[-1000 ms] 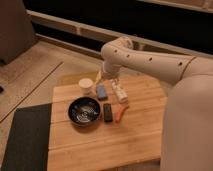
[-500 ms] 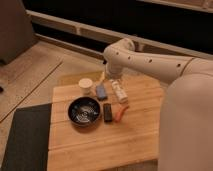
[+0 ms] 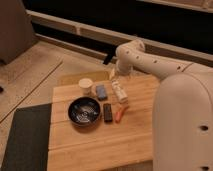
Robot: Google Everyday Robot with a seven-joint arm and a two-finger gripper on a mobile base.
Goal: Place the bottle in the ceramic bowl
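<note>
Gripper (image 3: 115, 76) on the white arm (image 3: 150, 62) is hovering just above the slim cream bottle (image 3: 119, 92), apparently lining up a grasp; it is part open. That bottle is lying near the round black ceramic bowl (image 3: 84, 111), outside it.

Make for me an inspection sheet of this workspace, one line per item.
Surface: wooden slat table.
Job's things: bottle lying beside the blue block, outside the ceramic bowl; the bowl sits at the table's left, about midway between front and back.
Clutter: cream cup, blue block, black bar, orange item.
Gripper: gripper over the bottle's far end, near the table's back edge.
Cables: nothing seen.
Surroundings: speckled floor, dark mat beside the table.
</note>
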